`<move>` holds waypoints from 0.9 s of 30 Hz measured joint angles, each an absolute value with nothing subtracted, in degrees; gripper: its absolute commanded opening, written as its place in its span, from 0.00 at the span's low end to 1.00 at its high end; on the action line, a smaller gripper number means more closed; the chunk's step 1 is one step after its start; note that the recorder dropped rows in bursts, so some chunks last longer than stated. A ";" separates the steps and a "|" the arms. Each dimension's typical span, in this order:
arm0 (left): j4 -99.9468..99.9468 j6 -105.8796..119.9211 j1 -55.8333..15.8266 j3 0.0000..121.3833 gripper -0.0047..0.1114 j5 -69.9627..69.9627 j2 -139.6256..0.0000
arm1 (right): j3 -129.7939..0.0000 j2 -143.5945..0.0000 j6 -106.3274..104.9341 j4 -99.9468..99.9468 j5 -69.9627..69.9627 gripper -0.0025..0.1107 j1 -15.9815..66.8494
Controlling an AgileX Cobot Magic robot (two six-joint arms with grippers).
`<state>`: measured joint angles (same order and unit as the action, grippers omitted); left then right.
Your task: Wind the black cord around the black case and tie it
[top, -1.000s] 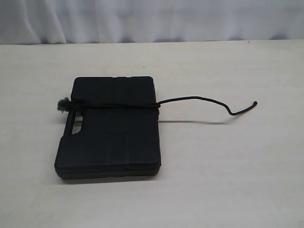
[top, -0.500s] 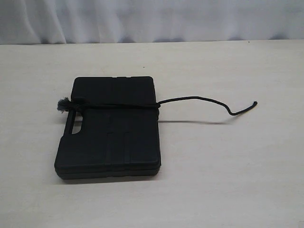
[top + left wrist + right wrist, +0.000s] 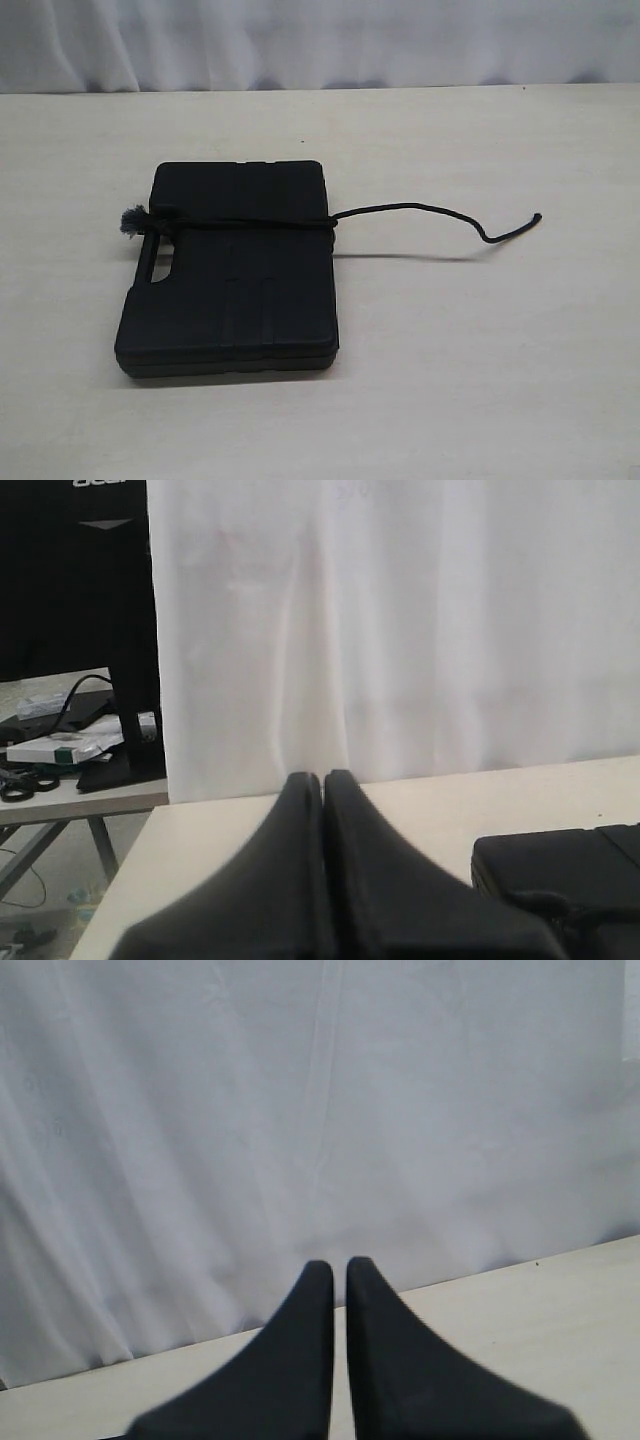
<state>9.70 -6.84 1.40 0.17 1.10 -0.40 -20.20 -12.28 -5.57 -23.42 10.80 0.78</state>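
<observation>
Black cord (image 3: 400, 207) spans black case (image 3: 230, 290) edges, seemingly tied.

- black case (image 3: 230, 290) lies flat on pale table (image 3: 480, 380), handle slot (image 3: 160, 265) on its left edge
- black cord (image 3: 420, 207) runs straight across the lid, just above the slot
- frayed tuft (image 3: 131, 221) sticks out at case's left edge
- free length trails right, kinked near its tip
- white curtain (image 3: 320, 40) behind
</observation>
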 measured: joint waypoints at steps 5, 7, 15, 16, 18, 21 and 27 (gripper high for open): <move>9.80 -6.84 1.40 0.17 0.04 3.24 -0.27 | -20.20 -12.28 -5.57 -23.42 10.80 0.06 0.78; 9.80 -6.84 1.40 0.17 0.04 4.08 -0.27 | -20.20 -12.28 -5.57 -23.42 10.80 0.06 0.78; 9.97 -4.78 1.40 0.17 0.04 11.01 -0.27 | -20.20 -12.28 -5.57 -23.42 10.80 0.06 0.78; 9.97 -3.92 1.40 0.17 0.04 12.00 -0.27 | -20.20 -12.28 -5.57 -23.42 10.80 0.06 0.78; 9.97 -1.77 1.40 0.17 0.04 14.02 -0.27 | -20.20 -12.28 -5.57 -23.42 10.80 0.06 0.78; 9.97 -0.67 1.40 0.17 0.04 15.83 -0.27 | -20.20 -12.28 -5.57 -23.42 10.80 0.06 0.78; 9.97 -0.84 1.40 0.17 0.04 17.71 -0.27 | -20.20 -12.28 -5.57 -23.42 10.80 0.06 0.78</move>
<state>9.97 -0.84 1.40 0.17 17.71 -0.27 -20.20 -12.28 -5.57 -23.42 10.80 0.78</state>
